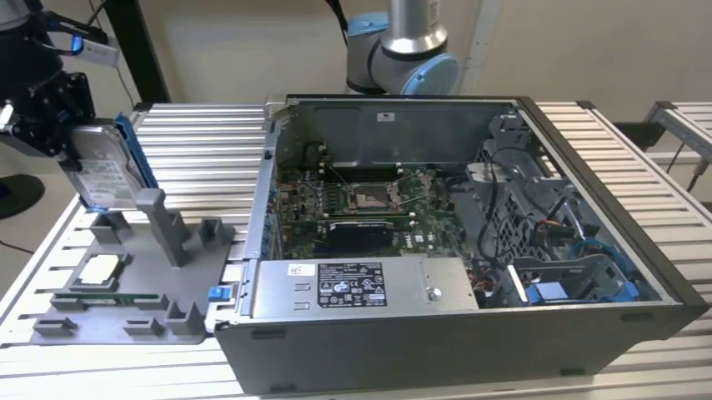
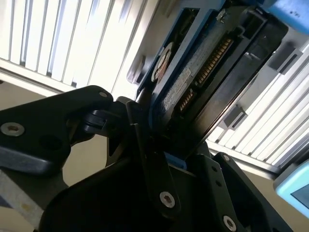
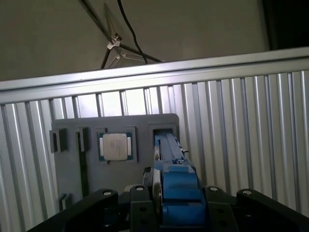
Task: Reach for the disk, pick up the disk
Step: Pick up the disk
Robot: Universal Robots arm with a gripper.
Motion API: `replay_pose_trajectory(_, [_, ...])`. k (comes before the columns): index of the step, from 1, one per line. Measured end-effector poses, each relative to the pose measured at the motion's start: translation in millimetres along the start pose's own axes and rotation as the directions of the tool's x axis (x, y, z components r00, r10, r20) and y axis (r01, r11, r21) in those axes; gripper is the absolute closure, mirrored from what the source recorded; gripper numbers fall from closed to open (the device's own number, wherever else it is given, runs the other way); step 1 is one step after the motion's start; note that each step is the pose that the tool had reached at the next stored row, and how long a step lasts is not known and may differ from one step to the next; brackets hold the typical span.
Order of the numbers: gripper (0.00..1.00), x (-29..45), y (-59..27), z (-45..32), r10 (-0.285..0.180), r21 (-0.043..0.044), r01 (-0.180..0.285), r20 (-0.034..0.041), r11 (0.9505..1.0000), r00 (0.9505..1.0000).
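Between the closed fingers (image 2: 142, 140) the disk (image 1: 108, 171) is being gripped by its flat faces and held on edge, slightly tilted. The gripper (image 1: 69, 137) is being pointed down from the arm's wrist (image 1: 39, 75), high at the exterior view's left, so the disk is being hung above the grey tray (image 1: 67, 329) on the slatted desk (image 1: 200, 142). A CPU chip (image 3: 115, 146) is lying in the tray beside the slot under the disk, with the open computer case (image 1: 445, 350) standing apart.
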State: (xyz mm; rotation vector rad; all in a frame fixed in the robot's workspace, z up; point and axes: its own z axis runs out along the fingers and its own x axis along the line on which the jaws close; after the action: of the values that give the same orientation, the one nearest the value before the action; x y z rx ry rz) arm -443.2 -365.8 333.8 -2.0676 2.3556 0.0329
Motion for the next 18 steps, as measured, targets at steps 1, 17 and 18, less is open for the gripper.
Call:
replay_pose_trajectory(1, [1.0, -0.1, 0.0, -2.6, 0.0, 0.0, 0.0, 0.0, 1.0, 1.0])
replay_pose_trajectory(17, [1.0, -0.7, 0.4, -37.7, -0.084, -0.0016, 0.084, -0.0004, 0.9964, 0.9964])
replay_pose_trajectory(18, [1.0, -0.8, 0.4, -40.4, -0.087, -0.0018, 0.087, -0.0004, 0.9962, 0.9962])
